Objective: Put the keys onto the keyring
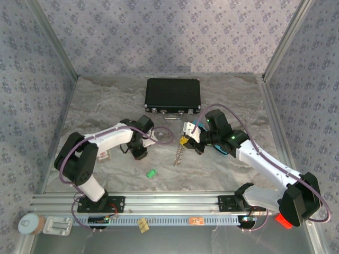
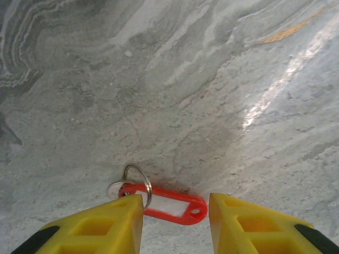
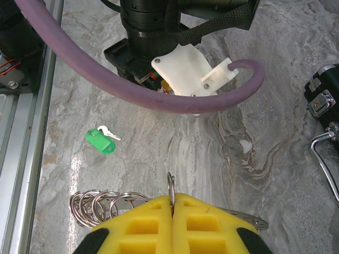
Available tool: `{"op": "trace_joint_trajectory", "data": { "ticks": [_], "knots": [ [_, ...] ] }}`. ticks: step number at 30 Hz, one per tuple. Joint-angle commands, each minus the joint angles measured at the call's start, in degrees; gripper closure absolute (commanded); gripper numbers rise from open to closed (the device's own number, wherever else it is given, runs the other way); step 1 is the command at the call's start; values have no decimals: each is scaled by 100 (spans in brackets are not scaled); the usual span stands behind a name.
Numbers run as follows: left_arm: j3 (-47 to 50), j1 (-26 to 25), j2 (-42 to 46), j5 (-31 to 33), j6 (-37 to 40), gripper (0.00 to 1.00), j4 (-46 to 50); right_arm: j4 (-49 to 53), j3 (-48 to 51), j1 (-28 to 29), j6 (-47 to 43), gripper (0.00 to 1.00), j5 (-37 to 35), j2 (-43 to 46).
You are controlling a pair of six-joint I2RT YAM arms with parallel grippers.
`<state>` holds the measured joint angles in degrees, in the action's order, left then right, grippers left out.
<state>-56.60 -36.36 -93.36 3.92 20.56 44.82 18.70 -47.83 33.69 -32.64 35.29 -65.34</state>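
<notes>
A red-tagged key (image 2: 168, 205) lies flat on the marble with a small split ring (image 2: 132, 166) at its left end. My left gripper (image 2: 176, 203) is open and straddles it. Its left finger (image 2: 106, 227) overlaps the ring end, and the right finger (image 2: 249, 227) stands just clear of the tag's holed end. My right gripper (image 3: 172, 198) is shut on the keyring (image 3: 170, 182), a thin metal loop held edge-on above the table. Several more loops (image 3: 100, 203) hang on a metal strip behind the fingers. A green-tagged key (image 3: 100, 142) lies on the table. In the top view the left gripper (image 1: 139, 152) and right gripper (image 1: 188, 139) face each other at mid table.
A black case (image 1: 172, 95) with metal latches stands at the back, and its handle (image 3: 326, 164) reaches toward my right gripper. The green key (image 1: 151, 173) lies near the front rail (image 1: 169, 203). The left arm's purple cable (image 3: 159, 100) crosses the right wrist view.
</notes>
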Motion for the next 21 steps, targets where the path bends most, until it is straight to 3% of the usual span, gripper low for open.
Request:
{"op": "trace_joint_trajectory", "data": {
  "ticks": [1, 21],
  "knots": [
    [-149, 35, -76, 235, 111, 63, -19, 52, -185, 33, -87, 100, 57, 87],
    [-164, 41, -215, 500, 128, 73, -236, 85, -200, 41, -99, 100, 75, 100]
  ]
}}
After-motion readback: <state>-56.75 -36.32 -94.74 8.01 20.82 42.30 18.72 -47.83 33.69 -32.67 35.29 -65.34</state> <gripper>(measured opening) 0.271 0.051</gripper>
